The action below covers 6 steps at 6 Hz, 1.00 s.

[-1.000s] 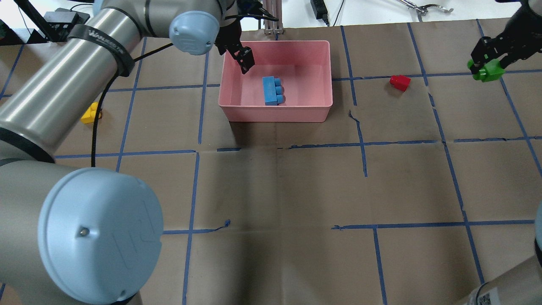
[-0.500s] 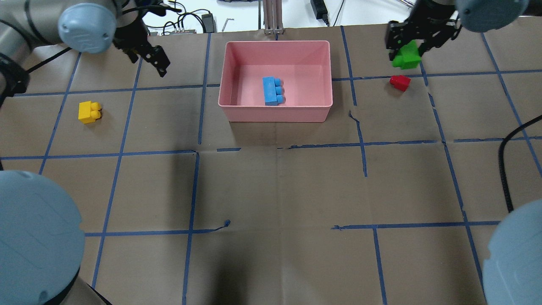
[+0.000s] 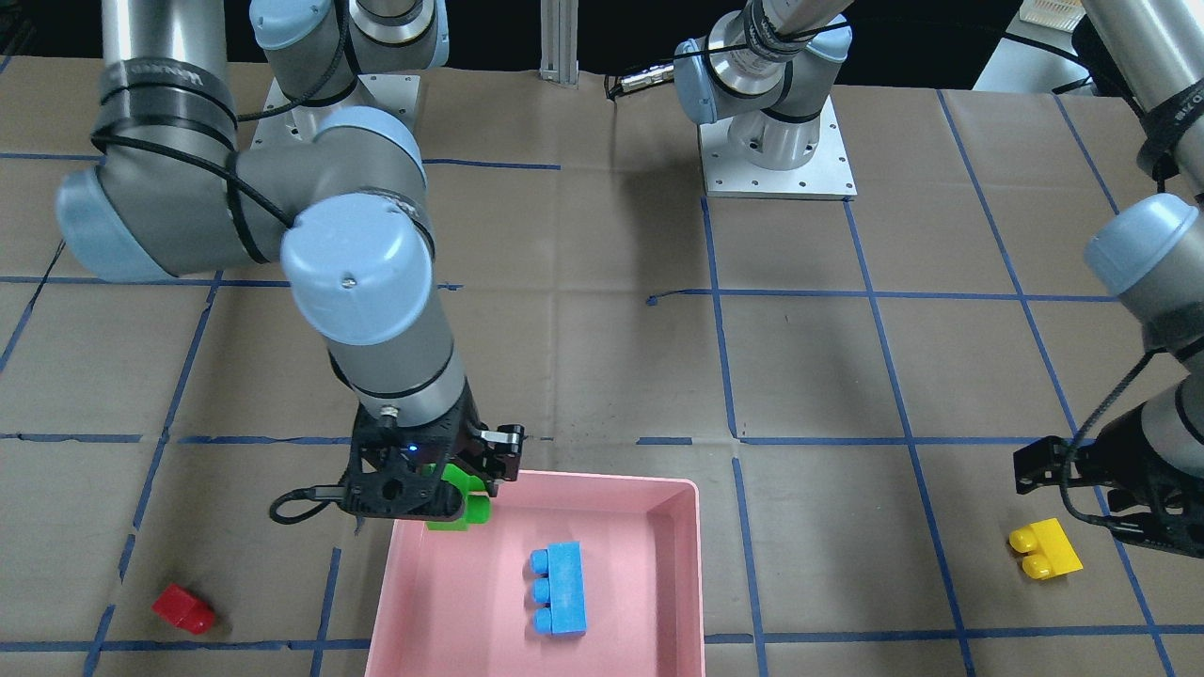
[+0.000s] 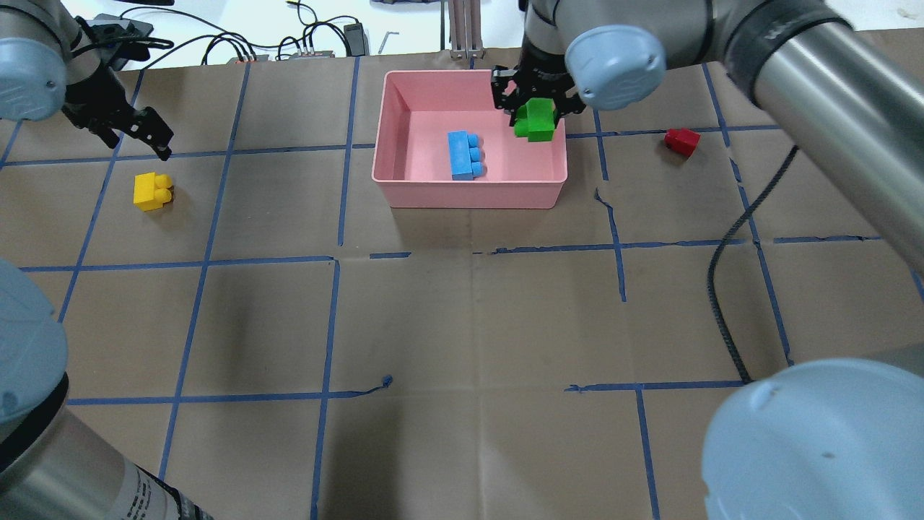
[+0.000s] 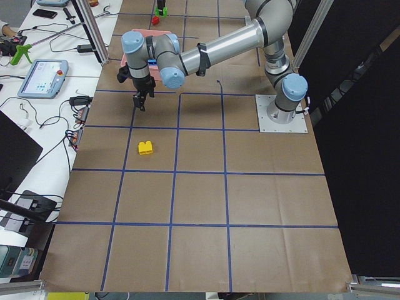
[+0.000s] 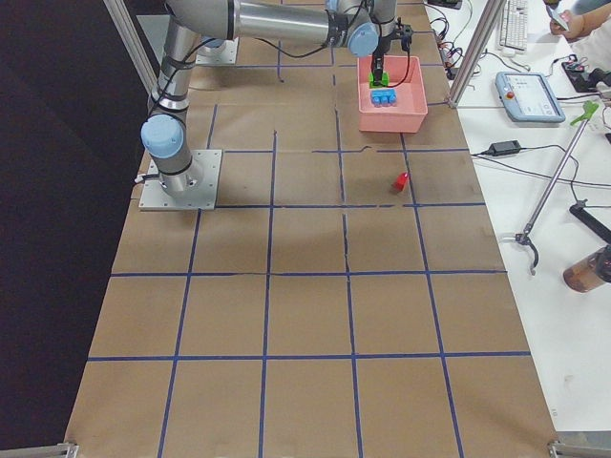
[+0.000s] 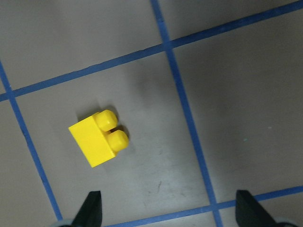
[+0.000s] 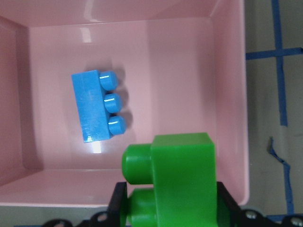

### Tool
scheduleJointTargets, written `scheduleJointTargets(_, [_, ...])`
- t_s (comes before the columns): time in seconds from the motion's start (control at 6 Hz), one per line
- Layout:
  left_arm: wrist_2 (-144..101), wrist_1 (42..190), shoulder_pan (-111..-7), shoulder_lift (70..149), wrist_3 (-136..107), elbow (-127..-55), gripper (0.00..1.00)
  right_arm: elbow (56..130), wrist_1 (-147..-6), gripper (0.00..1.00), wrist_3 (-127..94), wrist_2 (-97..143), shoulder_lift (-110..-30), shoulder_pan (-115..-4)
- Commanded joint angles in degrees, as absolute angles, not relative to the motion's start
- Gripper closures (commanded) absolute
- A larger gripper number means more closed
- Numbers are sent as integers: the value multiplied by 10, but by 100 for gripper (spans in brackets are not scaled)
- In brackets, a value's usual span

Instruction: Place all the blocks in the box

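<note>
Right fingers [image 8: 118,203] around green brick [image 4: 535,120], straight down over pink box [image 4: 469,195]

The left claw [image 5: 141,102] points down over the taped brown table [image 5: 250,206]; its jaw spacing cannot be read from here. The yellow brick [image 5: 146,148] lies below it, nearer the camera, well apart. Just behind the claw, the arm hides most of the pink box [image 5: 124,61]. Far beyond sits a red brick [image 5: 155,20]; the right claw holds a green brick [image 5: 160,10].
</note>
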<state>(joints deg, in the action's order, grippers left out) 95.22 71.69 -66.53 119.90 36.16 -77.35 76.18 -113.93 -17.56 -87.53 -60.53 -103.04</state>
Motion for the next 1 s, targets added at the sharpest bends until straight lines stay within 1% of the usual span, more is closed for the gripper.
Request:
scheduleJointTargets(0.0, [953,694,-635,1255,360,-761,6,767,-1221,46,-145,-880,-559,-1042])
scheduleJointTargets(0.17, [949,658,-611,1286,354,-764,10,764,-1238,43,-115,-896,-549,-1037])
scheduleJointTargets(0.33, [950,611,-611,1301,323,-772,10,760,-1247,28,-114,-897,-548,-1033])
scheduleJointTargets(0.5, [939,606,-613,1305,294,-773,10,759,-1259,1,-123,-898,-551,-1031])
scheduleJointTargets(0.83, [904,603,-627,1310,236,-766,11,748,-1244,0,-121,-898,-575,-1021])
